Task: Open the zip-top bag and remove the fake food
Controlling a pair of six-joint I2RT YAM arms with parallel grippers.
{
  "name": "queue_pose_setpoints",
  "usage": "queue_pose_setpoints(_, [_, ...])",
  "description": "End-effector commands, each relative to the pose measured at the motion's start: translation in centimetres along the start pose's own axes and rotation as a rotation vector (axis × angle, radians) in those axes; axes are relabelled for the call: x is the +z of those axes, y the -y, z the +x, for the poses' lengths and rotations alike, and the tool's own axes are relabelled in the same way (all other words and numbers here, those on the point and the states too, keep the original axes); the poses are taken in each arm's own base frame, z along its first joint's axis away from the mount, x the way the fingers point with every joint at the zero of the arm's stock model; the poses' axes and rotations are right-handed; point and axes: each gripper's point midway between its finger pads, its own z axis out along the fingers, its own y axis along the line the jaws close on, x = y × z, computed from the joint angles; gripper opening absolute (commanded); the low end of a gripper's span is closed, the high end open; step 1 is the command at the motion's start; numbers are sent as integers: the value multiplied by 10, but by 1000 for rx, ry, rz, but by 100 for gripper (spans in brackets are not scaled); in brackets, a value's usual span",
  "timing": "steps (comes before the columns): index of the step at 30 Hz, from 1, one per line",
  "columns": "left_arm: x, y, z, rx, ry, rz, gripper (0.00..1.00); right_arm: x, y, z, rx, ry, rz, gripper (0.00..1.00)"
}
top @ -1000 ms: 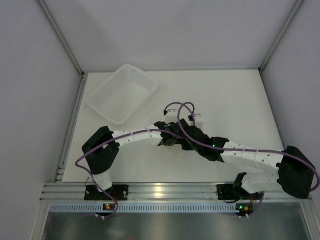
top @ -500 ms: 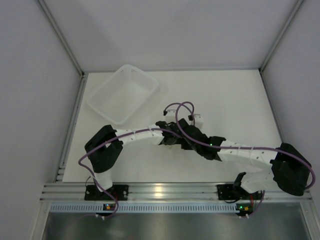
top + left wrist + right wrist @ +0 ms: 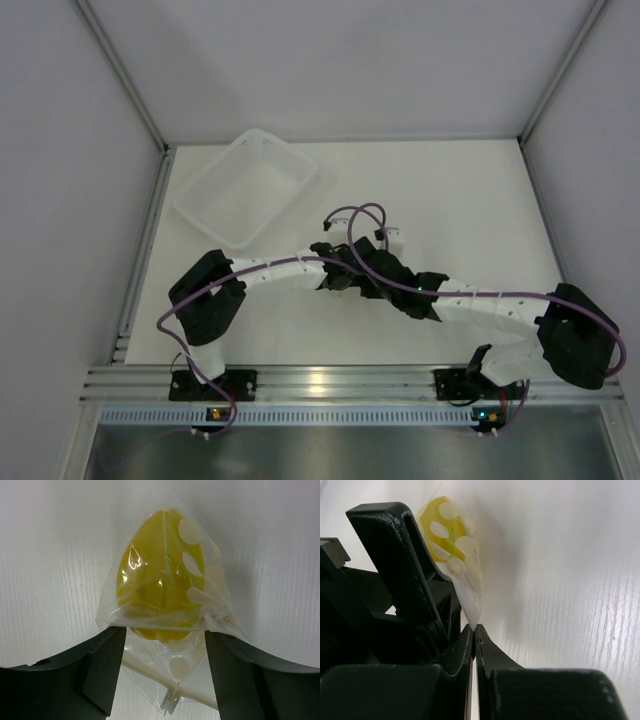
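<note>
Zip-top bag (image 3: 165,615) sits, mouth end held up, approx mid-bench, a bit toward the near edge, under both wrists. Fake food (image 3: 155,580) is inside it, so nothing's out yet. The zip strip sits between the left gripper (image 3: 164,632) jaws, which are apart, one each side of the bag's zip end. Can't tell if the seal's parted. Right gripper (image 3: 475,629) jaws are together, apparently pinching a bag corner. Left to do: pull seal open, get food out. Plenty of room toward far & right edges of the bench (image 3: 470,200). Basket tray (image 3: 287,150) sits at the far-left corner, well apart.
</note>
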Motion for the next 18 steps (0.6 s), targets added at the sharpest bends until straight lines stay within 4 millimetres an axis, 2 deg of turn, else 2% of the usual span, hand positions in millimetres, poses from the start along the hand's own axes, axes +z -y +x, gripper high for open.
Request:
queue_pose_setpoints(1, [6,-39,7,86,105,-195,71,-19,-72,-37,-121,123,-244,0])
queue_pose_setpoints(3, [-2,-43,2,46,147,-197,67,-24,-81,-40,-124,134,-299,0])
queue_pose_setpoints(6, [-11,-50,-8,-8,224,-208,66,-34,-94,-40,-136,129,-386,0])
queue_pose_setpoints(12, [-31,-50,-18,-60,353,-196,69,-48,-102,-48,-76,133,-426,0])
queue_pose_setpoints(18, [-25,-47,-12,-53,349,-204,69,-43,-99,-47,-60,100,-371,0])
